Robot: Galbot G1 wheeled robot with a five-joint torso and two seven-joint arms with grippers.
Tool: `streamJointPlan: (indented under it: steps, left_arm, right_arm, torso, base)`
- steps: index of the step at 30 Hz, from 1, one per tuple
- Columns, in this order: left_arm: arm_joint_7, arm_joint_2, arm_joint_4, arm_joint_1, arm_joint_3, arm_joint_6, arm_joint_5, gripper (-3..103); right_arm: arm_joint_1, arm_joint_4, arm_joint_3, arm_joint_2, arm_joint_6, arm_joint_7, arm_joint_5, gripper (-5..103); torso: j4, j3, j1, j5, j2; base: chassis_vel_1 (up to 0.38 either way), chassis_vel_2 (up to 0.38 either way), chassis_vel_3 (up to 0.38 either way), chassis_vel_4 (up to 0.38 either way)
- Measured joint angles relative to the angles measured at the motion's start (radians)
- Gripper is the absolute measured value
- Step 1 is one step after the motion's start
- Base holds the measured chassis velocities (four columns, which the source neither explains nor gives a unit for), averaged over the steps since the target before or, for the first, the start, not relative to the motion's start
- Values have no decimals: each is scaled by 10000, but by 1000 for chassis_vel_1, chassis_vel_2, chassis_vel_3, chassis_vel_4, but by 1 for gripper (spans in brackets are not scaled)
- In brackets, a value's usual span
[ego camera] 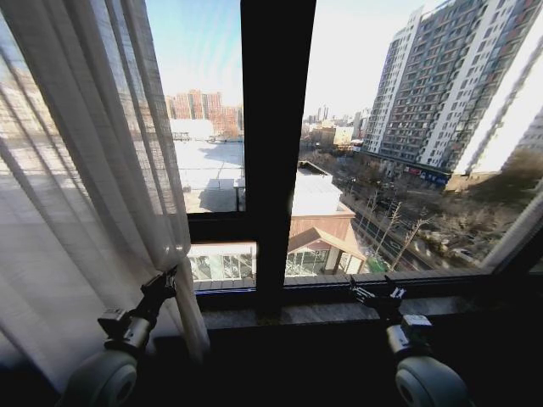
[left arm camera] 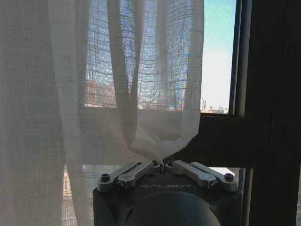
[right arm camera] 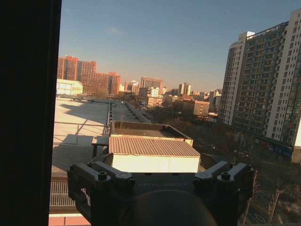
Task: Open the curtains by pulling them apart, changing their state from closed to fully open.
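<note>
The left curtain (ego camera: 93, 170) hangs sheer and cream over the left of the window, gathered into pleats. My left gripper (ego camera: 167, 282) is at the panel's inner edge, low down. In the left wrist view the left gripper (left arm camera: 162, 163) is shut, with a bunched fold of the curtain (left arm camera: 141, 136) pinched between its fingers. A pale strip of the right curtain (ego camera: 519, 231) shows at the far right edge. My right gripper (ego camera: 374, 294) hovers above the sill, well left of that strip. In the right wrist view the right gripper (right arm camera: 160, 175) is open, with nothing in it.
A thick dark window frame bar (ego camera: 276, 127) runs upright through the middle, with a crossbar (ego camera: 216, 225) to its left. The stone sill (ego camera: 314, 314) lies under both grippers. Rooftops and a tall apartment block (ego camera: 450, 76) show through the glass.
</note>
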Motion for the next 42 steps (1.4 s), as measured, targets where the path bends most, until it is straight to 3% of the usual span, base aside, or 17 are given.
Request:
streamJointPlan:
  steps: [10, 24, 42]
  left_arm:
    - [-18, -233, -632, 449, -450, 169, 32, 0]
    - [-10, -414, -775, 595, -392, 174, 244, 0]
    - [2, -604, -889, 878, -453, 107, 493, 0]
  right_arm:
    - [5, 241, 90, -119, -115, -54, 205, 100]
    - [-196, 488, 118, -35, -175, -103, 29, 100]
    - [-220, 519, 76, -16, -135, -98, 3, 100]
  torso:
    - [0, 0, 0, 0, 0]
    - [-1, 0, 0, 0, 0]
    - [0, 1, 0, 0, 0]
  base:
    - [0, 0, 0, 0]
    - [9, 9, -8, -9]
    - [224, 223, -218, -228]
